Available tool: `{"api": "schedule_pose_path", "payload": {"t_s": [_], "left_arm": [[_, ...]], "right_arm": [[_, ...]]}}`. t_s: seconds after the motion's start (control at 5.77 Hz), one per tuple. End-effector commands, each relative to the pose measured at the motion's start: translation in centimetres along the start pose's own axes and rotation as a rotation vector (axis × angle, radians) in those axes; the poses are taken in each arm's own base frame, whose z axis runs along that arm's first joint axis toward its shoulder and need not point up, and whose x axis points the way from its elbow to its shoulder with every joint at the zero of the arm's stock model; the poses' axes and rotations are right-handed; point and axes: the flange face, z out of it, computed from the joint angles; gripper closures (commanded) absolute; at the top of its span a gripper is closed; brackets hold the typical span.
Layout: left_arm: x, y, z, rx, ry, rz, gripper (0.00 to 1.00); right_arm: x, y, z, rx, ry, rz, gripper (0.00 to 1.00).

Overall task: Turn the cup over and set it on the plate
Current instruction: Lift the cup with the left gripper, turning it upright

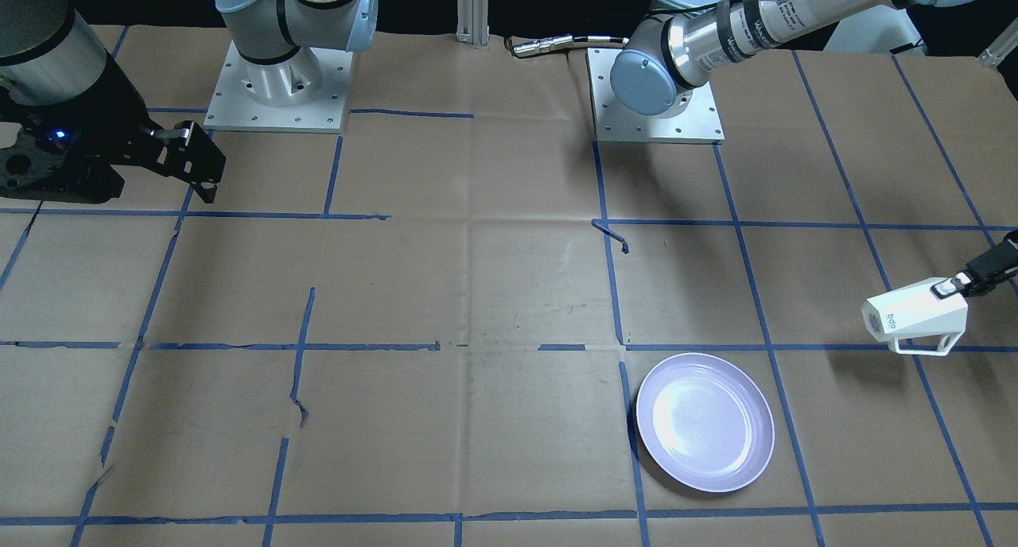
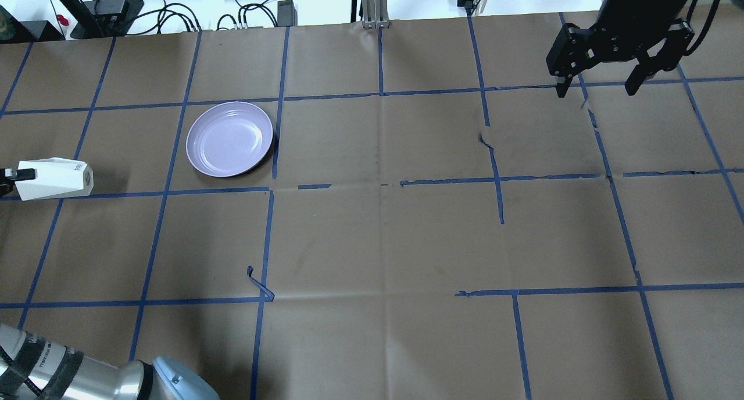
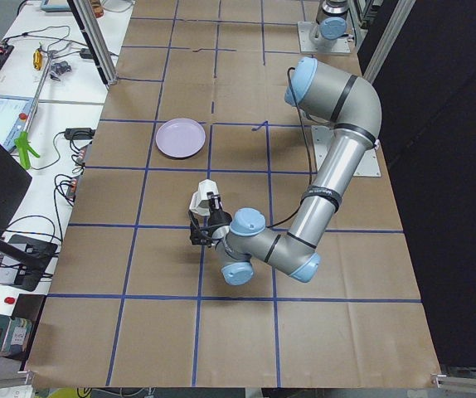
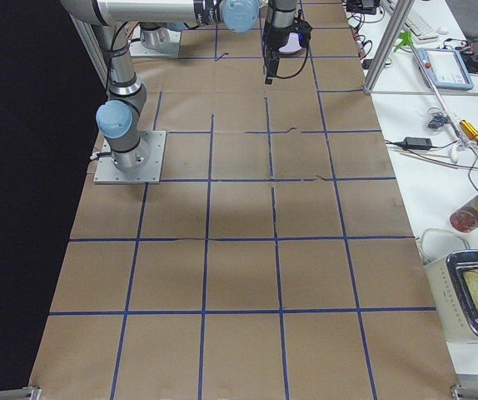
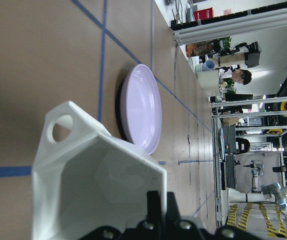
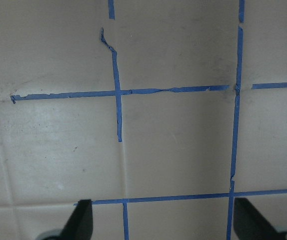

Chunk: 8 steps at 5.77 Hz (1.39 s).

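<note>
The white faceted cup [image 1: 915, 316] is held on its side above the table, its lettered base toward the lavender plate [image 1: 705, 422] and its handle hanging down. My left gripper [image 1: 950, 287] is shut on the cup's rim at the table's left end. In the overhead view the cup [image 2: 55, 179] is left of the plate [image 2: 229, 138], apart from it. The left wrist view looks into the cup's open mouth [image 5: 98, 185], with one finger [image 5: 158, 210] inside the rim and the plate [image 5: 141, 107] beyond. My right gripper [image 2: 596, 89] is open and empty, far from both.
Brown paper with a blue tape grid covers the table [image 2: 383, 225]. The arm bases [image 1: 656, 94] stand at the robot's side. Benches with cables and tools [image 3: 31, 124] line the far edge. A loose curl of tape [image 2: 258, 284] lies on the paper.
</note>
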Motion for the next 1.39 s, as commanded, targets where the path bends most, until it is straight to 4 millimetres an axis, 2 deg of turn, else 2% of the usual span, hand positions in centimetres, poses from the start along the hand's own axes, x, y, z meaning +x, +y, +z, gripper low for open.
{"api": "schedule_pose_path", "payload": {"t_s": [0.0,0.35,0.52,0.69,0.87,1.04,1.21], "left_arm": [[9.1,1.0,-0.7,0.005,-0.018,-0.007,1.00],[15.8,0.8,1.2,-0.100,-0.148,0.034,1.00],[18.1,-0.8,2.8,-0.189,-0.333,0.123,1.00],[21.4,-2.2,5.6,-0.258,-0.502,0.145,1.00],[25.4,-3.4,9.4,-0.335,-0.718,0.204,1.00],[31.6,-3.4,15.4,-0.351,-0.861,0.228,1.00],[35.6,-2.8,20.8,-0.353,-0.987,0.227,1.00]], "right_arm": [[0.0,0.0,0.0,0.000,0.000,0.000,0.00],[0.0,0.0,0.0,0.000,0.000,0.000,0.00],[0.0,0.0,0.0,0.000,0.000,0.000,0.00],[0.0,0.0,0.0,0.000,0.000,0.000,0.00],[0.0,0.0,0.0,0.000,0.000,0.000,0.00],[0.0,0.0,0.0,0.000,0.000,0.000,0.00],[0.0,0.0,0.0,0.000,0.000,0.000,0.00]]}}
